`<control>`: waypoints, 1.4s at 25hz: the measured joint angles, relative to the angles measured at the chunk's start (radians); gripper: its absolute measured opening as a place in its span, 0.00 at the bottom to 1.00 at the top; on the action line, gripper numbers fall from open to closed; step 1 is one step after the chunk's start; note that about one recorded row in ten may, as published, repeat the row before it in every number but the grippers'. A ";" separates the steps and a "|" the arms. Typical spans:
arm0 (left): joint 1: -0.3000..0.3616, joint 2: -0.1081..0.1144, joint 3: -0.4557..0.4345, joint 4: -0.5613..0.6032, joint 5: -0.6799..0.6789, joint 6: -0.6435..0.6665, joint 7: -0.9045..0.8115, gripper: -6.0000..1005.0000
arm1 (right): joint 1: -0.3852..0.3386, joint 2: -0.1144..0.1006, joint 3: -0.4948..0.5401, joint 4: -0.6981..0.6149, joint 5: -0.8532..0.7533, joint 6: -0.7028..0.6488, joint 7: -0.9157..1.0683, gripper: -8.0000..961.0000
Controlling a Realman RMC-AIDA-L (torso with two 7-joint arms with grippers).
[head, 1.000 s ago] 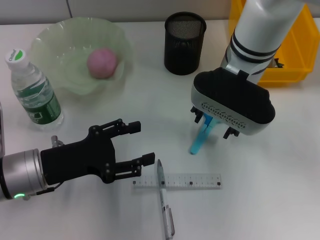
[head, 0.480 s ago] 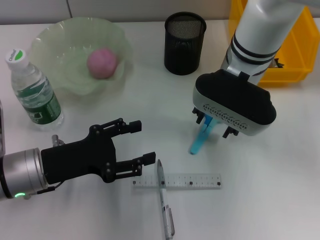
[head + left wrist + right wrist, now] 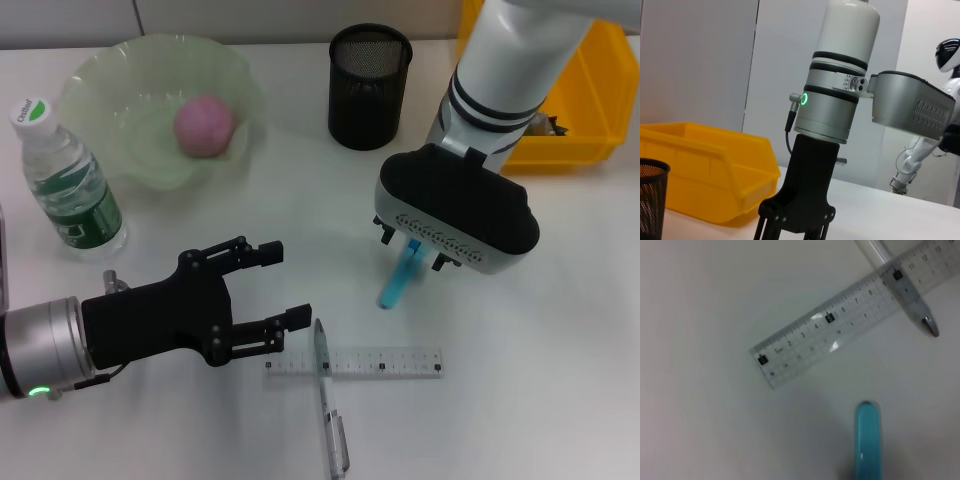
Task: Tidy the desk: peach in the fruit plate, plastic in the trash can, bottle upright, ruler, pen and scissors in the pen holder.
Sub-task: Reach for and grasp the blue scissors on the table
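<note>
The white bench (image 3: 560,330) fills the head view, and the big white right arm comes down over its middle. The right gripper (image 3: 411,246) hangs directly above the blue-handled scissors (image 3: 398,279), its dark fingertips peeking out either side of the handle, and it stands partly open. The scissors lie flat on the bench, between the pen holder and the ruler.

Low on the left, the left gripper (image 3: 277,285) hovers well above the bench, black fingers spread wide with nothing between them, the lower fingertip just beside the pen.

At the back right sits a yellow bin (image 3: 590,90). Back left, the pale green fruit plate (image 3: 110,75) already has the pink peach (image 3: 205,125) in it. The water bottle (image 3: 65,180) stands upright near the left edge, just in front of the plate. The black mesh pen holder (image 3: 370,88) stands at the back centre.

Nearest the front, the clear ruler (image 3: 385,362) lies flat, and the silver pen (image 3: 328,405) crosses under it about a third of the way in from its left end.
</note>
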 joint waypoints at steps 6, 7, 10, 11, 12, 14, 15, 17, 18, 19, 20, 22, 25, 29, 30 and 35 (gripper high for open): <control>0.002 0.000 0.001 -0.009 0.000 0.002 0.000 0.80 | 0.018 0.000 -0.009 0.034 0.009 0.014 0.002 0.68; 0.002 0.000 0.001 -0.009 0.000 0.002 0.000 0.80 | 0.021 0.000 -0.020 0.044 0.020 0.025 0.002 0.68; 0.004 0.000 0.004 -0.009 0.000 0.002 0.000 0.80 | 0.022 0.000 -0.034 0.056 0.029 0.040 0.002 0.68; 0.004 0.000 0.004 -0.009 0.000 0.002 0.000 0.80 | 0.022 0.000 -0.034 0.056 0.029 0.040 0.002 0.68; 0.004 0.000 0.004 -0.009 0.000 0.002 0.001 0.80 | 0.024 0.000 -0.035 0.065 0.033 0.047 0.002 0.68; 0.004 0.000 0.005 -0.009 0.000 0.000 0.003 0.80 | 0.025 0.000 -0.035 0.069 0.035 0.050 0.001 0.68; 0.004 0.000 0.007 -0.009 0.001 -0.007 0.005 0.80 | 0.027 0.000 -0.036 0.074 0.040 0.055 -0.001 0.68; 0.004 0.000 0.007 -0.009 0.001 -0.007 0.005 0.80 | 0.028 0.000 -0.036 0.078 0.040 0.057 -0.002 0.68; 0.004 0.000 0.007 -0.009 0.001 -0.007 0.005 0.80 | 0.028 0.000 -0.036 0.078 0.040 0.057 -0.002 0.68; 0.004 0.000 0.007 -0.009 0.000 -0.007 0.005 0.80 | 0.029 0.000 -0.036 0.080 0.041 0.057 -0.002 0.68; 0.004 0.000 0.007 -0.009 0.001 -0.008 0.005 0.80 | 0.029 0.000 -0.036 0.085 0.042 0.057 -0.002 0.68; 0.004 0.000 0.007 -0.009 0.001 -0.008 0.005 0.80 | 0.029 0.000 -0.036 0.086 0.042 0.057 -0.002 0.68; 0.006 0.000 0.004 -0.010 0.001 -0.008 0.005 0.80 | 0.025 0.000 -0.048 0.082 0.042 0.057 -0.002 0.67; 0.006 0.000 0.002 -0.010 0.001 -0.008 0.004 0.80 | 0.024 0.000 -0.052 0.079 0.043 0.058 -0.002 0.63; 0.006 0.000 0.002 -0.010 0.001 -0.008 0.003 0.80 | 0.025 0.000 -0.052 0.081 0.044 0.058 -0.002 0.62; 0.006 0.000 0.002 -0.010 0.001 -0.008 0.001 0.80 | 0.027 0.000 -0.059 0.083 0.050 0.057 -0.002 0.57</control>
